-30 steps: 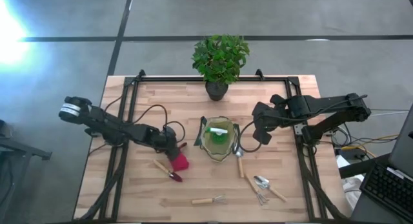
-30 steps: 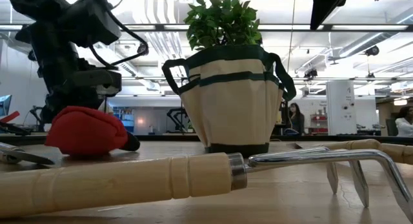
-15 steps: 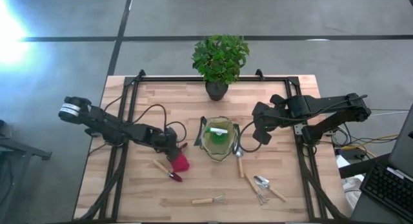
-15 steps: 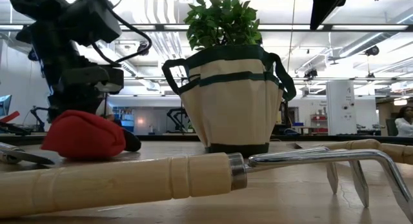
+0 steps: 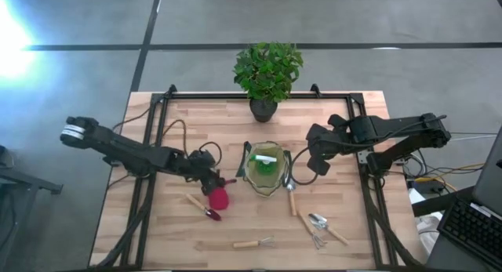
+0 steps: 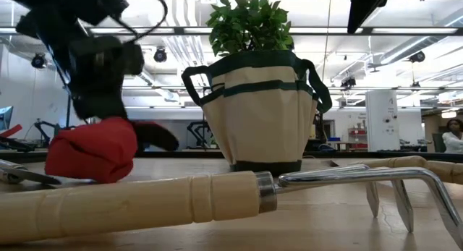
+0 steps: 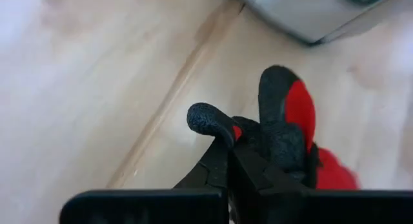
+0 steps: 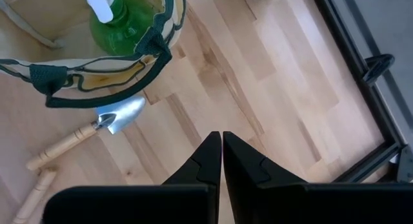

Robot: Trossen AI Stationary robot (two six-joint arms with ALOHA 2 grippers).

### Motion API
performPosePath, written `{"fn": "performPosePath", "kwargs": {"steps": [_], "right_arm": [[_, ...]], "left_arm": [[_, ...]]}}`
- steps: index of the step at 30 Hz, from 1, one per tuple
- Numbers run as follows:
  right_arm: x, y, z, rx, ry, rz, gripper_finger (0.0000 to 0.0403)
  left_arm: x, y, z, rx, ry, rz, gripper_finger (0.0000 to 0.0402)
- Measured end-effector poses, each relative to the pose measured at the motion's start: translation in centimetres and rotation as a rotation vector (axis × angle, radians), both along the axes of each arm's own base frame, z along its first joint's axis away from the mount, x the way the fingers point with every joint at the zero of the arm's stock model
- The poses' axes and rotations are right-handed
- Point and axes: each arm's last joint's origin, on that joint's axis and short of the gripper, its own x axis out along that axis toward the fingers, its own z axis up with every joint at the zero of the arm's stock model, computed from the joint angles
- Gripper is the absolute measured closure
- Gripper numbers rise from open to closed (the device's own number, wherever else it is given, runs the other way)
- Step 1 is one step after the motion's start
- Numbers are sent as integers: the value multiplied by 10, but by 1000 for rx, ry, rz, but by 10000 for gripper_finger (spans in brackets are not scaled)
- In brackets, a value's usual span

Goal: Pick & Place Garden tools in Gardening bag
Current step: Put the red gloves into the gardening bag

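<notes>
A red item with black textured parts (image 5: 219, 198) lies left of the olive-khaki gardening bag (image 5: 265, 169), which holds a green spray bottle (image 5: 264, 164). My left gripper (image 5: 212, 181) is shut on the red item; the low view shows the item (image 6: 92, 151) bunched up, its underside at the table. My right gripper (image 5: 318, 165) hangs shut and empty to the right of the bag (image 8: 97, 50). Wooden-handled tools lie flat on the table: a trowel (image 5: 290, 194) beside the bag, a rake (image 5: 253, 243) near the front edge, and a trowel and a fork (image 5: 321, 225). My left gripper pinches the red item's black-and-red upper part (image 7: 258, 137) between its two fingers, slanting down from the table's left. The black end (image 6: 158, 135) sticks up and toward the bag. The red bulk (image 6: 90, 157) hangs below the fingers, its underside at or just above the table.
A leafy potted plant (image 5: 267, 72) stands at the far edge behind the bag. Another small tool (image 5: 205, 207) lies just in front of the red item. Black frame rails (image 5: 153, 131) run along the table's left and right sides. Bare wood lies at the front left.
My left gripper has risen a little over the red item. The item's black end has lifted off the table and now points toward the bag. The right arm has kept still.
</notes>
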Motion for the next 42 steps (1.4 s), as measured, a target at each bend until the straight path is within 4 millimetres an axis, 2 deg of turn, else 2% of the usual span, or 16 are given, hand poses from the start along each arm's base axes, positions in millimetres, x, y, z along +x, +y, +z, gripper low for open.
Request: {"fn": "performPosePath", "kwargs": {"steps": [7,14,19,26,35,42], "right_arm": [[2,-1,1,-48,-18,18,394],[2,-1,1,-48,-19,18,394],[2,-1,0,-48,-17,17,394],[2,-1,-2,-49,-10,18,394],[3,-1,-2,-47,-11,18,394],[3,-1,-2,-46,-12,18,394]], "left_arm": [[-14,5,30,93,-160,-21,400],[-26,10,50,178,-271,-5,401],[-31,11,58,207,-322,-10,401],[-28,10,70,292,-432,-74,401],[-30,10,77,360,-477,-119,400],[-35,9,85,355,-544,-185,401]]}}
